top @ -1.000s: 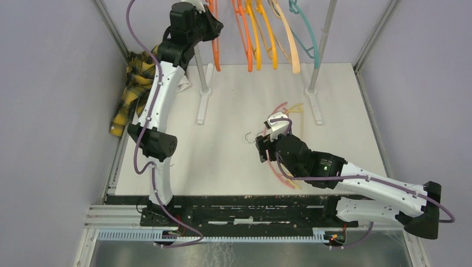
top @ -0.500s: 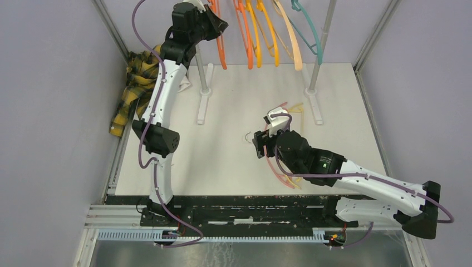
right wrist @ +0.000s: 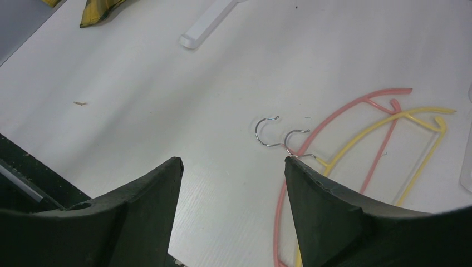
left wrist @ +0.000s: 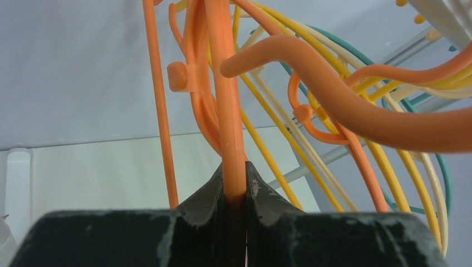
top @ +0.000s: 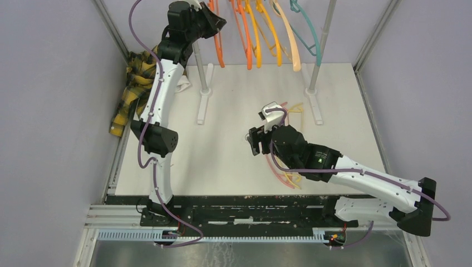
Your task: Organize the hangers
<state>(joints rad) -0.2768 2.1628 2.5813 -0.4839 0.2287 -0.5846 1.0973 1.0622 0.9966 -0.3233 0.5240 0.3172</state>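
Several hangers hang in a row from the rail at the back: orange ones (top: 247, 47), yellow ones, a pale one (top: 293, 53) and a teal one (top: 313, 41). My left gripper (top: 216, 23) is raised to the rail's left end, shut on the bar of an orange hanger (left wrist: 228, 111) that runs between its fingers (left wrist: 259, 192). A pink hanger (right wrist: 334, 119) and a yellow hanger (right wrist: 389, 122) lie overlapping on the table, their metal hooks (right wrist: 267, 130) pointing left. My right gripper (right wrist: 232, 160) hovers open well above those hooks, holding nothing.
A yellow-and-black plaid shirt (top: 132, 89) lies bunched at the table's left edge. Two grey rack poles (top: 199, 67) (top: 321, 50) stand on white feet (top: 203, 103) (top: 315, 105). Grey walls close in on both sides.
My right arm has moved left, bringing its open gripper over the hooks of the two lying hangers. My left gripper keeps its hold; the hanging hangers have swung slightly.
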